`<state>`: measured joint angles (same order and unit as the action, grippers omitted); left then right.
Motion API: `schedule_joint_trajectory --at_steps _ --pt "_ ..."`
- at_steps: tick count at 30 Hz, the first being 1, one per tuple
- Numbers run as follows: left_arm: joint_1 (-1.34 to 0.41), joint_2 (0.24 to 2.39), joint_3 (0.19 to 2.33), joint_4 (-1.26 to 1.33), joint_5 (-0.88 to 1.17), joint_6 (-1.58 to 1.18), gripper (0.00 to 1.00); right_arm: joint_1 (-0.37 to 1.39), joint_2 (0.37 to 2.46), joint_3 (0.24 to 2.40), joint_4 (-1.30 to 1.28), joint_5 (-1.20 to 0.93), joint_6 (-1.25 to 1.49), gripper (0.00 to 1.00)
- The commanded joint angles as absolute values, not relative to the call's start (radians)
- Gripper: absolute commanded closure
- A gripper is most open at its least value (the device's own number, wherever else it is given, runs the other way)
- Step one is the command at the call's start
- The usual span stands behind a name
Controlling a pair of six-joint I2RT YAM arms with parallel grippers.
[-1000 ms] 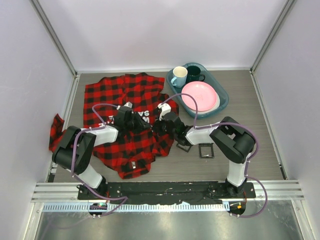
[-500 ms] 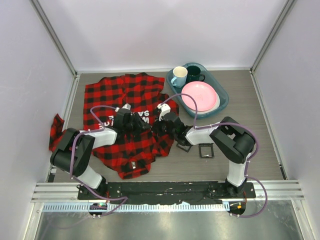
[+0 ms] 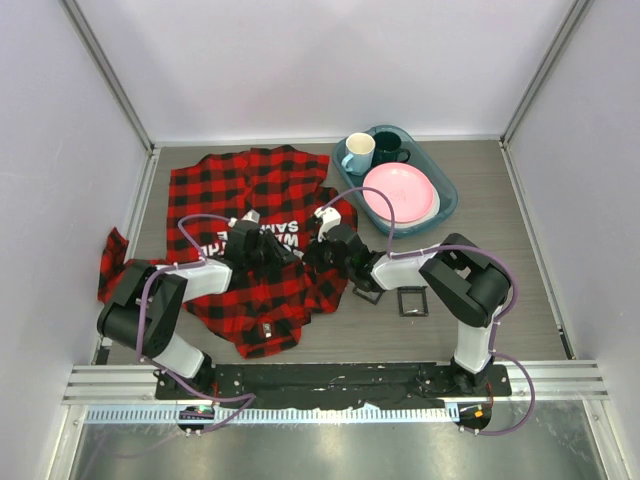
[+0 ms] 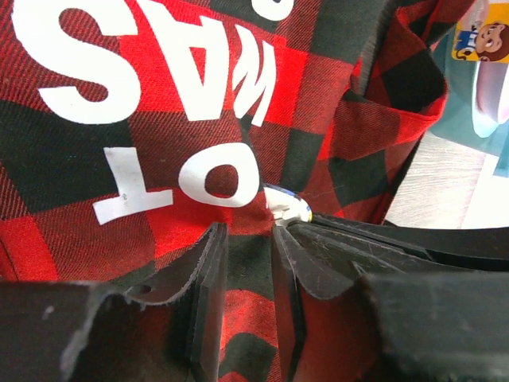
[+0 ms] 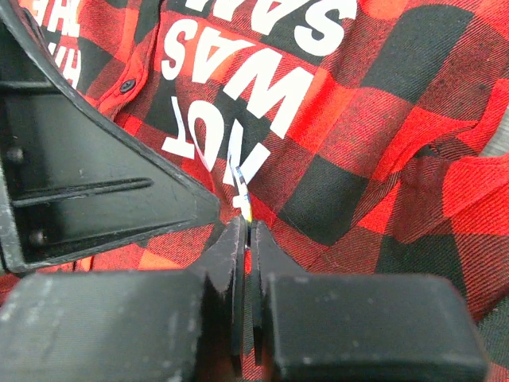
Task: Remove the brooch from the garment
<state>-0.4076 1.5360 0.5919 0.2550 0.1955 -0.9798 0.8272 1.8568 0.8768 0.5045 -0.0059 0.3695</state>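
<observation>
The task is midway by the look of it: the brooch (image 4: 288,207) is caught but not yet off the garment (image 3: 250,185). The brooch lies on the garment's front, just beside the "O" of the white "NOT" lettering, a small silvery piece with a touch of blue. In the right wrist view it shows edge-on as a thin sliver.

The right gripper (image 5: 247,239) has its jaws closed on that sliver, almost touching each other. The left gripper (image 4: 246,232) has its jaws apart, set down on the garment right next to the brooch, with checked cloth showing in the gap. They seem to pin the fabric rather than grip it. Whether the pin is unfastened cannot be told, as the clasp is hidden.

What is left, I judge, is to free the pin from the cloth while the garment is held flat, then lift the brooch away and set it down off the garment.

A teal tray (image 3: 448,190) sits on the table (image 3: 500,260) just beyond the garment's far right corner. It holds a pink plate (image 3: 400,193), a pale mug (image 3: 358,152) and a dark mug (image 3: 386,147); nothing is visible in any of them. Two small black square frames (image 3: 413,301) lie on the table to the garment's right.
</observation>
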Motion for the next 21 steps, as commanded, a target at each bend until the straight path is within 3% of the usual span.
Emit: schedule_joint_trajectory --at_steps 1,21 --pt "-0.410 1.559 0.607 0.302 0.209 -0.968 0.69 0.830 1.821 0.890 0.512 -0.020 0.360 0.99" --pt "-0.410 1.594 0.632 0.310 0.218 -0.973 0.62 0.830 1.828 0.902 0.500 -0.046 0.350 0.99"
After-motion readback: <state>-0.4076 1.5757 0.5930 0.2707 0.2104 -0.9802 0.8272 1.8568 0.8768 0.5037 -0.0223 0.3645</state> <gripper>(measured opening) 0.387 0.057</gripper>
